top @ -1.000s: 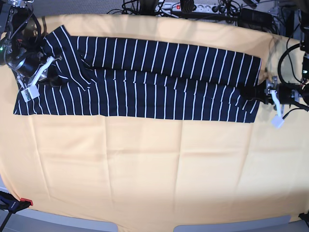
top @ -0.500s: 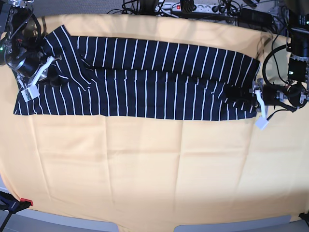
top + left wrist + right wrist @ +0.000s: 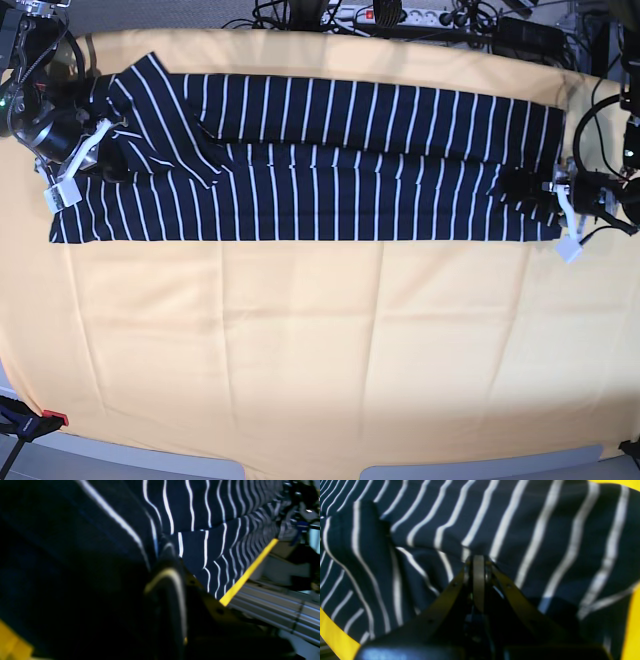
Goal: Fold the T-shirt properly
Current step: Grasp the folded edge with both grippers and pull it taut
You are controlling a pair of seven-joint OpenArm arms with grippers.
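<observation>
The dark navy T-shirt (image 3: pixel 330 170) with thin white stripes lies as a long folded band across the far half of the table. My left gripper (image 3: pixel 520 190) is shut on its right end, above table level. My right gripper (image 3: pixel 112 160) is shut on its left end, by a folded-over sleeve. In the right wrist view the fingers (image 3: pixel 478 562) meet on a pinched fold of the T-shirt (image 3: pixel 520 517). In the left wrist view the T-shirt (image 3: pixel 195 510) drapes over a dark finger (image 3: pixel 170 592), and the grip itself is blurred.
A yellow-orange cloth (image 3: pixel 320 340) covers the table, bare in front of the shirt. Cables and a power strip (image 3: pixel 390 15) lie behind the far edge. A red-tipped clamp (image 3: pixel 50 417) sits at the front left corner.
The whole shirt has shifted to the right and lies straighter. My left gripper pushed in leftward, then pulled back right with the cloth. My right gripper stayed in place.
</observation>
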